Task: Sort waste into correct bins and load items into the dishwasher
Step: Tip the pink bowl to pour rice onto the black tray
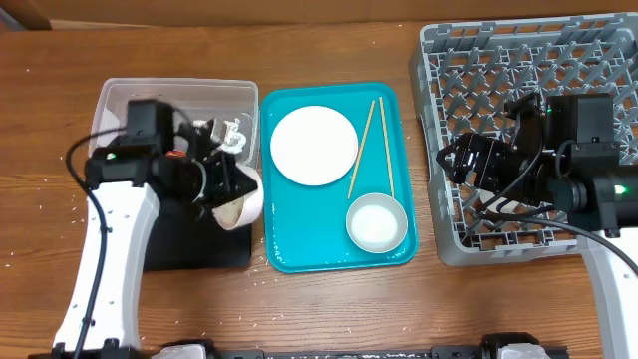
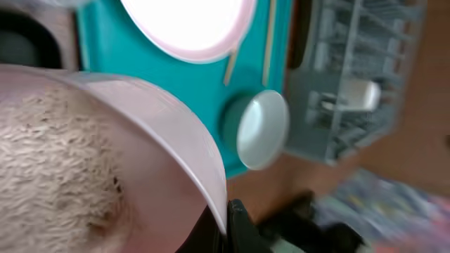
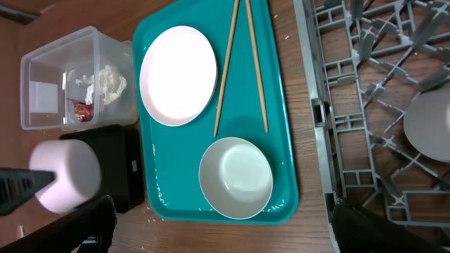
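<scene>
**No legible writing in view**

Nothing in the three views can be read as a word, number, brand or sign. A pale rectangular sticker (image 3: pixel 43 94) shows on the clear tub (image 3: pixel 31 60), but from the right wrist view it looks blank. The red wrapper (image 3: pixel 83 110) inside that tub is too small for any print to be made out. A small pale mark (image 3: pixel 133 166) on the black tray (image 3: pixel 121 151) is just as illegible.
</scene>
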